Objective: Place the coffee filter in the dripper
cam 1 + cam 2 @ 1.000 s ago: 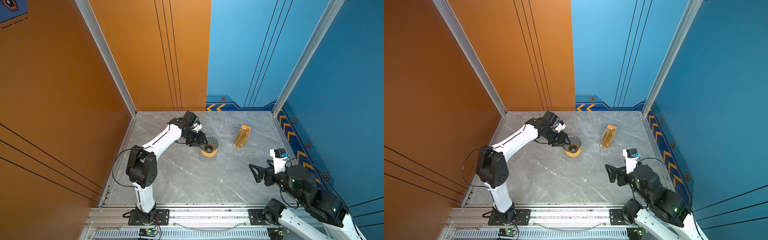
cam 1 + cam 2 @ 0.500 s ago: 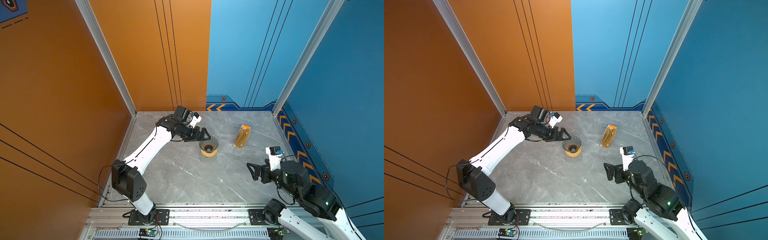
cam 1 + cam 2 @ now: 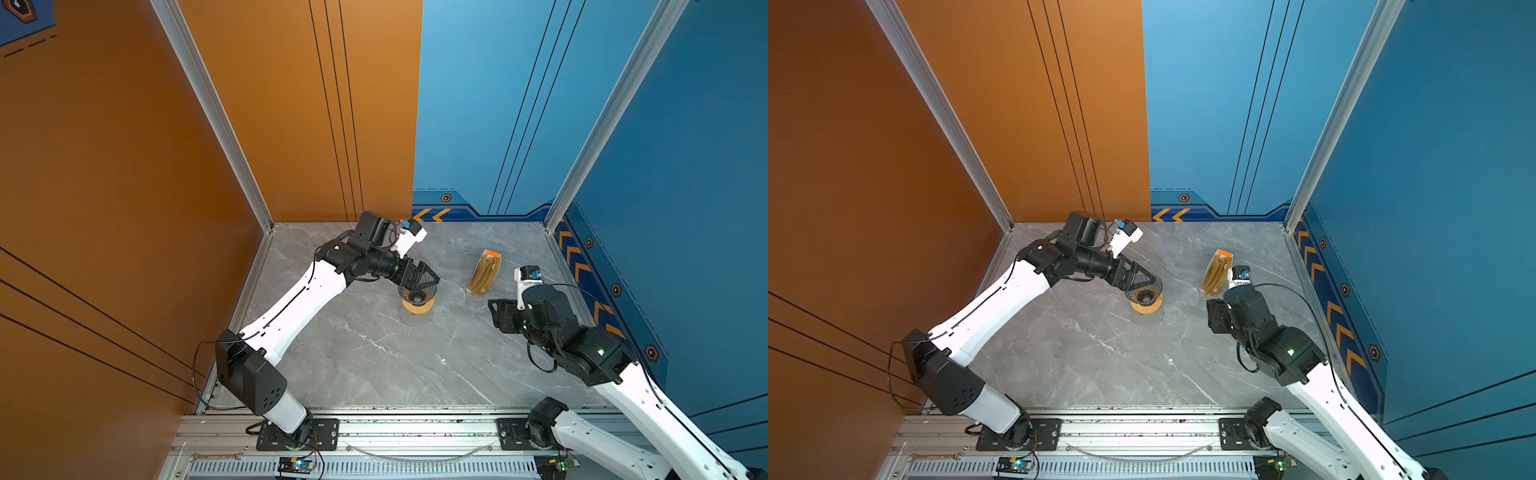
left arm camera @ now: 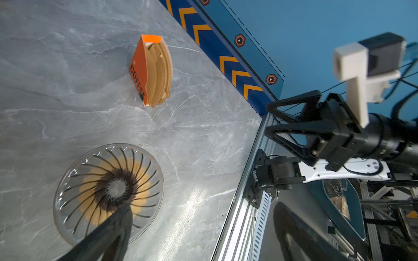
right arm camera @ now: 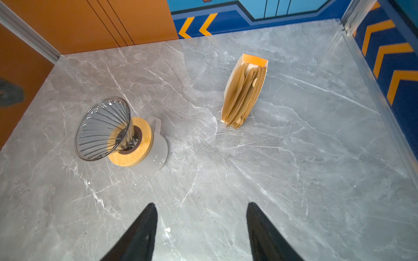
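The dripper, a dark smoky ribbed cone, stands with its stem in a wooden ring on a translucent jug. It is empty inside. No single coffee filter shows on its own. My left gripper is open wide well above the dripper. One finger crosses in front of the cone and holds nothing. My right gripper is open over bare table, in front of the filter bundle.
A stacked bundle of tan filters in an orange sleeve stands upright right of the dripper. Walls close the table on the left, back and right. The rail runs along the front.
My left gripper has opened and let go of the dripper, and its arm has risen. My right gripper has moved in toward the filter bundle and its jaws have narrowed somewhat.
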`<action>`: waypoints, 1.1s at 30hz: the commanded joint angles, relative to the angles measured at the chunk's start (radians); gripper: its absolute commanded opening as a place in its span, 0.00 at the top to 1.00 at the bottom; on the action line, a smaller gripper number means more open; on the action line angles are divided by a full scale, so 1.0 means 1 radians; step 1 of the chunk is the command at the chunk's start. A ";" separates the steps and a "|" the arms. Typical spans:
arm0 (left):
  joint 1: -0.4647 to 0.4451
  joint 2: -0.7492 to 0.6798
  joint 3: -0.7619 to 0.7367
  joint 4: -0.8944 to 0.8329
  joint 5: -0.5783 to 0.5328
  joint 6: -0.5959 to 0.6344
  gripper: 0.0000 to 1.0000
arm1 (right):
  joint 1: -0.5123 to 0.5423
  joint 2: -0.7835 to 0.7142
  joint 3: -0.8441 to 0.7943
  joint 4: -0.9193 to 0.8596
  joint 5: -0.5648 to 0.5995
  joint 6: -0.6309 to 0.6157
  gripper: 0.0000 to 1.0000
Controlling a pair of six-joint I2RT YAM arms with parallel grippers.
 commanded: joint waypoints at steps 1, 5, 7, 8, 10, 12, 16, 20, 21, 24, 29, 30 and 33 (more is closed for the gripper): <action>-0.018 -0.050 -0.030 0.121 0.030 0.004 0.02 | -0.067 0.063 0.056 0.037 -0.048 -0.005 0.51; -0.019 -0.098 -0.151 0.276 0.078 -0.036 0.02 | -0.175 0.147 0.066 0.074 -0.137 -0.072 0.68; -0.020 -0.111 -0.178 0.296 0.095 -0.045 0.02 | -0.222 0.181 0.047 0.118 -0.188 -0.108 0.71; -0.020 -0.114 -0.184 0.300 0.106 -0.053 0.02 | -0.245 0.202 0.039 0.150 -0.223 -0.125 0.72; -0.020 -0.126 -0.190 0.301 0.128 -0.069 0.02 | -0.281 0.246 0.036 0.193 -0.261 -0.147 0.74; -0.025 -0.149 -0.201 0.300 0.128 -0.077 0.02 | -0.315 0.295 0.054 0.220 -0.298 -0.161 0.75; -0.036 -0.185 -0.225 0.301 0.092 -0.082 0.02 | -0.359 0.387 0.118 0.223 -0.312 -0.182 0.75; -0.033 -0.190 -0.245 0.363 0.140 -0.145 0.02 | -0.410 0.464 0.168 0.243 -0.336 -0.172 0.76; -0.039 -0.190 -0.248 0.369 0.140 -0.141 0.02 | -0.417 0.483 0.176 0.250 -0.335 -0.172 0.76; -0.052 -0.195 -0.250 0.351 0.112 -0.120 0.02 | -0.435 0.550 0.218 0.259 -0.328 -0.175 0.77; -0.054 -0.199 -0.244 0.345 0.117 -0.123 0.02 | -0.465 0.670 0.274 0.281 -0.340 -0.173 0.81; -0.054 -0.202 -0.243 0.342 0.114 -0.119 0.02 | -0.469 0.698 0.289 0.279 -0.340 -0.172 0.81; -0.052 -0.208 -0.236 0.316 0.080 -0.110 0.02 | -0.470 0.774 0.336 0.270 -0.343 -0.169 0.83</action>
